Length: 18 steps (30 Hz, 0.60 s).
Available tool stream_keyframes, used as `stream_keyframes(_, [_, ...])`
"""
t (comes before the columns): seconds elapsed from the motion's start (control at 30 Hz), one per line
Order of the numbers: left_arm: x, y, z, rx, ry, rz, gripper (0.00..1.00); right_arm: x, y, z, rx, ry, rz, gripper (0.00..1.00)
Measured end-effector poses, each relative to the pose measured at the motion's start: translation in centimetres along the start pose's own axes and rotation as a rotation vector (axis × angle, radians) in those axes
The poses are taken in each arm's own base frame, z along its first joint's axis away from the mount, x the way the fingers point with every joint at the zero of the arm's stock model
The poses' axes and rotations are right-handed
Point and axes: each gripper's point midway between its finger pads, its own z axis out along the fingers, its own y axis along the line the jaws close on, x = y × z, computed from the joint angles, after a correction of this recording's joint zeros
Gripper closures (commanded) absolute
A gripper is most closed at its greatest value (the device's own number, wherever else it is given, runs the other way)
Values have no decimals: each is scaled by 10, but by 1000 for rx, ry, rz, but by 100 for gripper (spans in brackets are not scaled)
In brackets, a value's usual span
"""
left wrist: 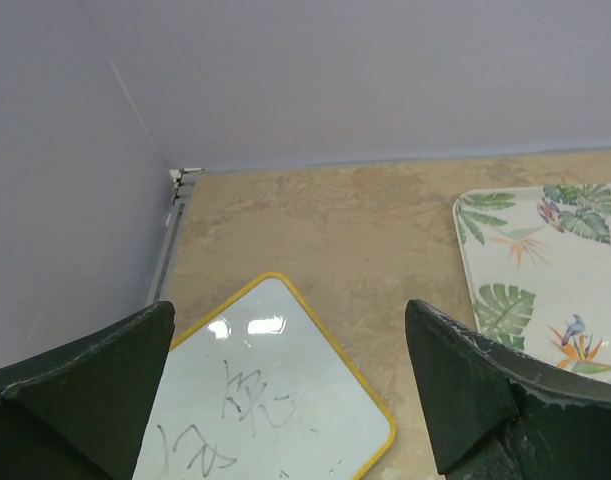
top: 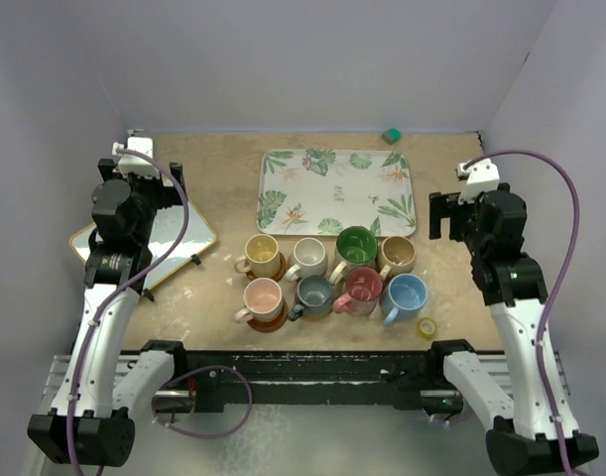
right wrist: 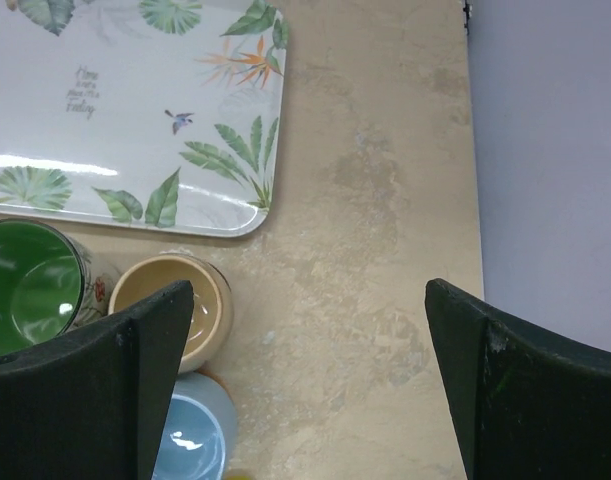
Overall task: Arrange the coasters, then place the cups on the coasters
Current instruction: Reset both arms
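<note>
Only overhead do all eight cups (top: 313,291) appear; left claw (left wrist: 290,330) and right claw (right wrist: 310,300) gape empty.

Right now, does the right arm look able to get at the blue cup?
Probably yes: the blue cup sits at the group's right corner, bare table beside it, and the open right pincer hangs nearby.

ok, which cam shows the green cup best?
Top external: the green cup sits whole in the back row. Right wrist shows only part of the green cup, cut by the left frame edge. Left wrist doesn't show it.
</note>
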Motion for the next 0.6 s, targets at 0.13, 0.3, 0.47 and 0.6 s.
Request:
stream_keyframes(0.13, [7,1,-3,-1,34,5,7,-3,-1,-18,0,-67,10,0])
stream_keyframes(0.3, [5,3,-16,-8,3,1,6,-2,1,-29,-12,-123,18,0])
stream_keyframes(0.47, [11,0,-23,7,-16,-1,7,9,3,-23,-13,-108,1,0])
stream_keyframes(0.6, [22,-2,-22,13,0,1,7,19,3,-21,-7,-101,-13,0])
